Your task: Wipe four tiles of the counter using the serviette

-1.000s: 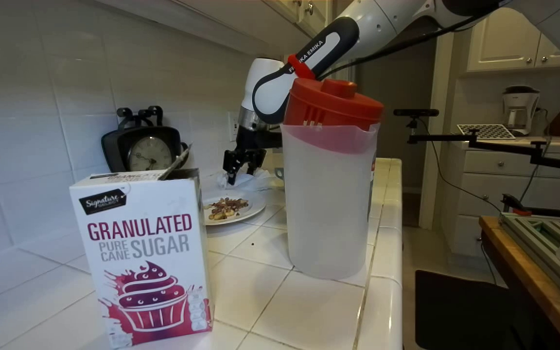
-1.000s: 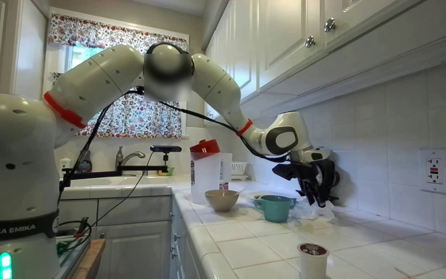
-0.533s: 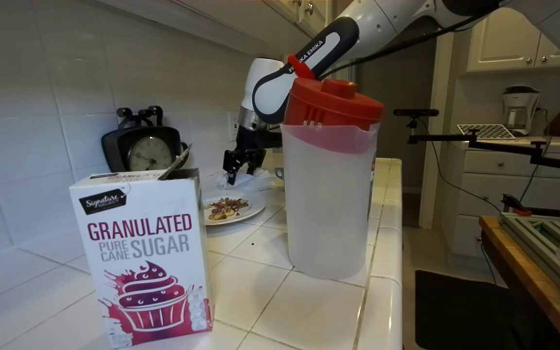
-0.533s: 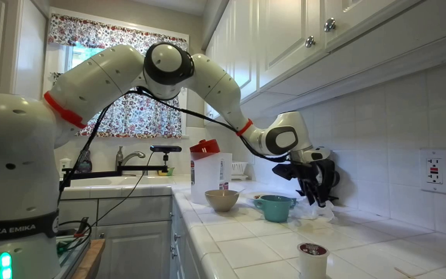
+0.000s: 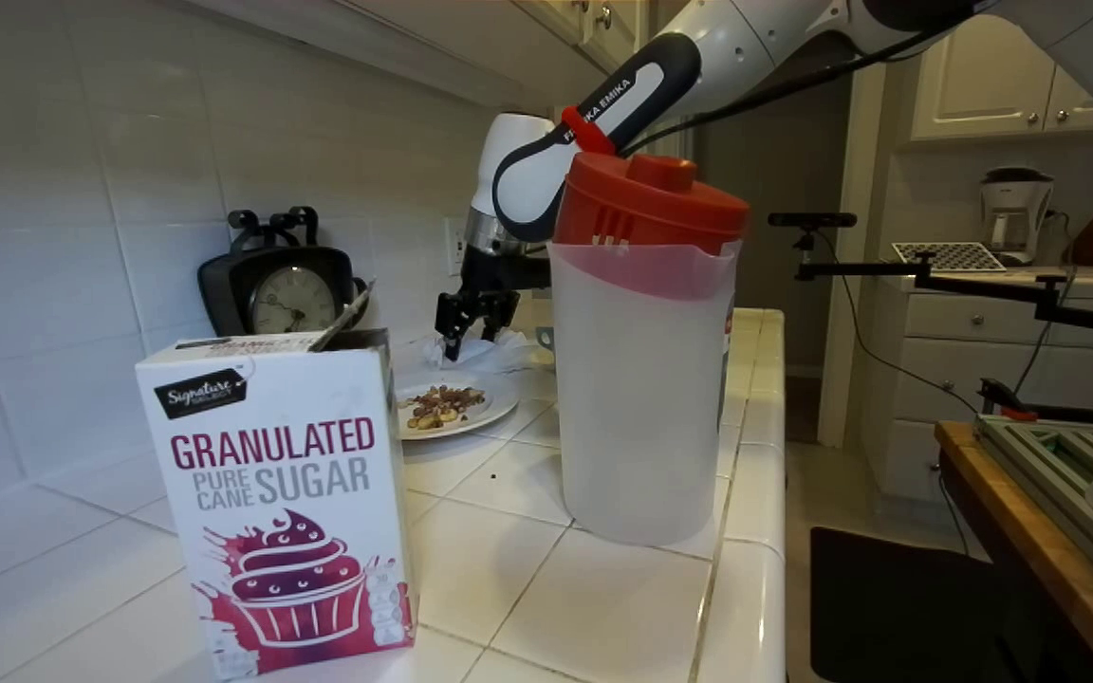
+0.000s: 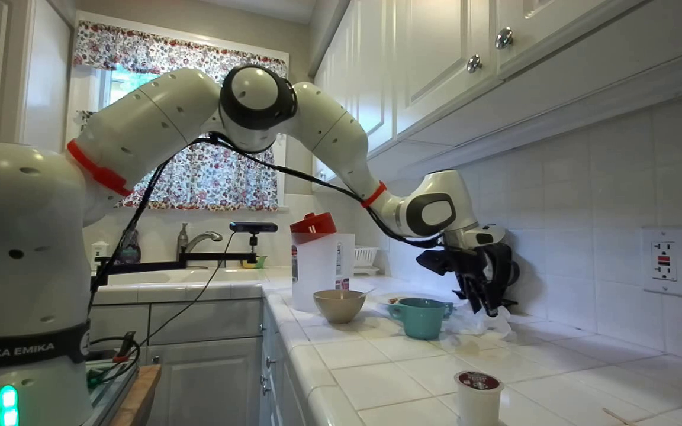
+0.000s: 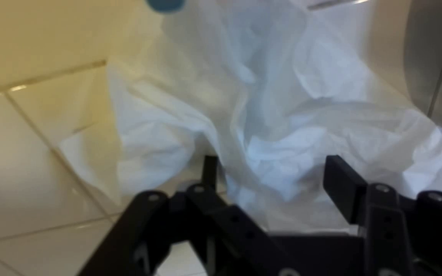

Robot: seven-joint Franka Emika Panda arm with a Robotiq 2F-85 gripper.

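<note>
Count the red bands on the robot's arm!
2, both in an exterior view: one red band near the shoulder, another red band near the wrist. More may be hidden.

White-tiled counter (image 6: 379,384)
On it: crumpled serviette (image 7: 271,130), plate (image 5: 501,402), teal cup (image 6: 422,320), tan bowl (image 6: 339,306), pitcher (image 5: 646,408), sugar box (image 5: 281,503), white pod (image 6: 479,402).

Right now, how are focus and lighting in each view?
Wrist view: soft focus, the serviette blurred, a yellow cast on the counter at upper left; in an exterior view, the window is bright; in an exterior view, the sugar box has crisp lettering while the tiled wall is dim.
</note>
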